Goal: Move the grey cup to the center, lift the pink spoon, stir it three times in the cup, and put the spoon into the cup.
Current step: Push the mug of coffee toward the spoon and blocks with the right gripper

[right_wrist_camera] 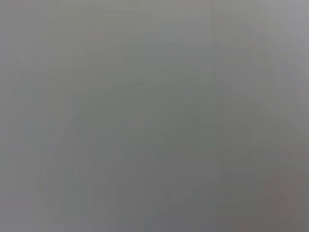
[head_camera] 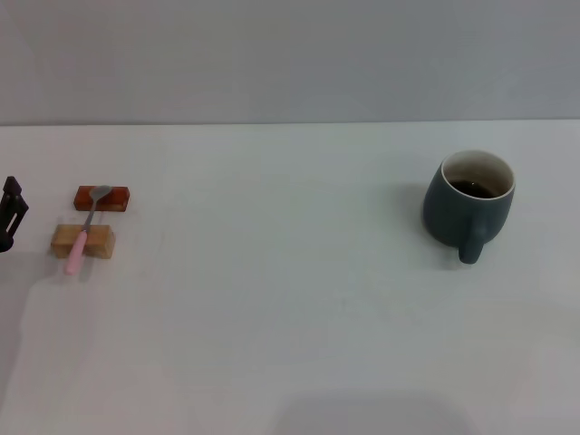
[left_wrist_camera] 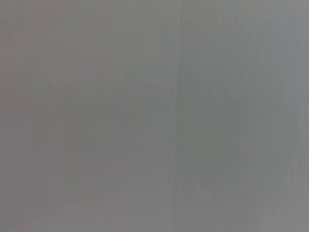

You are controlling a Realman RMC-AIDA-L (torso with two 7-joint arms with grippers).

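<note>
The grey cup (head_camera: 468,205) stands upright at the right side of the white table, its stubby handle turned toward me and dark liquid showing inside its cream interior. The pink spoon (head_camera: 83,232) lies at the left, its metal bowl resting on a reddish-brown block (head_camera: 101,197) and its pink handle across a tan wooden block (head_camera: 82,241). My left gripper (head_camera: 9,214) shows only as a dark part at the left edge of the head view, a little left of the spoon. The right gripper is out of view. Both wrist views show only blank grey surface.
The white table (head_camera: 272,299) stretches wide between the spoon blocks and the cup. A grey wall rises behind the table's far edge.
</note>
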